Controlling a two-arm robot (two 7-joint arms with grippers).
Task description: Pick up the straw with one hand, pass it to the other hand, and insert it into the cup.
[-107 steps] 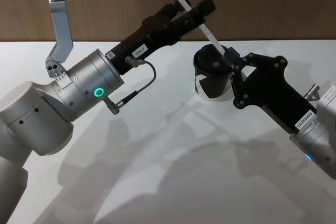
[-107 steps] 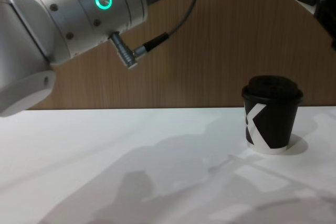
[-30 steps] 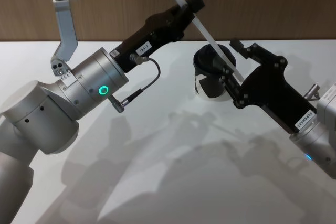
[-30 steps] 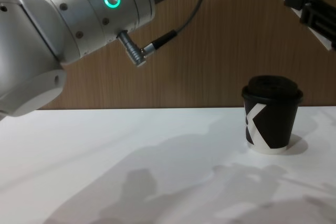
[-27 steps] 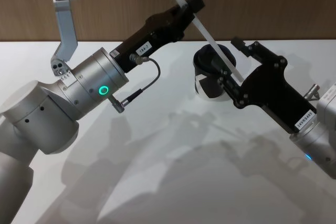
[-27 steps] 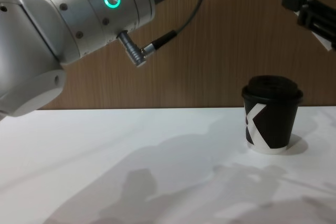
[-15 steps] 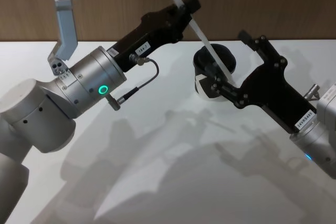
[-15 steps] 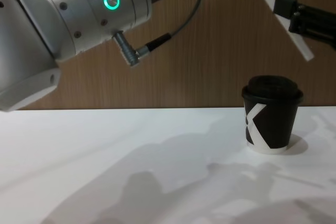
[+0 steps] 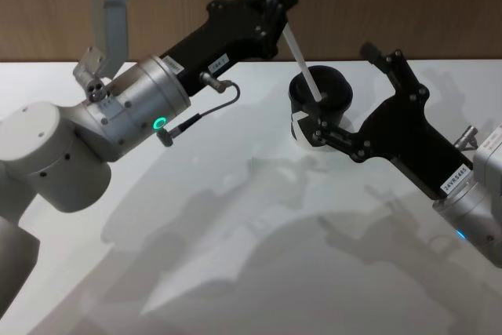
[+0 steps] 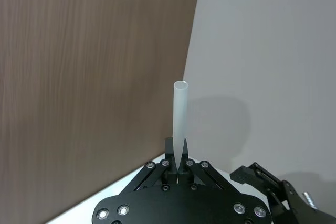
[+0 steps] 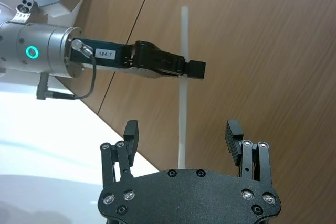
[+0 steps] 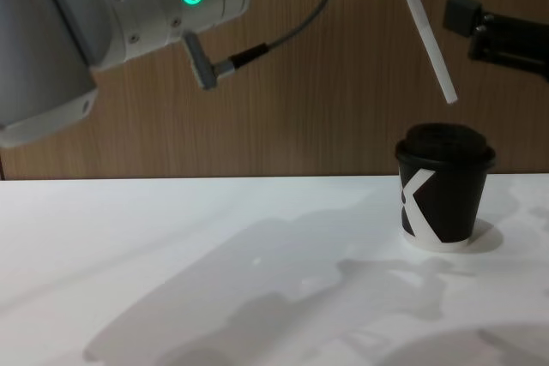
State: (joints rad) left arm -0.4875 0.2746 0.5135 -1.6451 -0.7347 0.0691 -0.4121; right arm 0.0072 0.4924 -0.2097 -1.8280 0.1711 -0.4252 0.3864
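Left claw (image 9: 279, 2) grips straw (image 9: 296, 45); chest view: above cup (image 12: 444, 196).

Cup (image 9: 320, 107) on table (image 9: 235, 217), far side, R of centre. Straw (image 12: 422, 28) tilted over it, tip just clear. L gripper (image 9: 278, 1) at cup's 11 o'clock, R gripper (image 9: 343, 92) at 4.

Tilted straw (image 12: 423, 27) hangs just above the cup (image 12: 443, 199).
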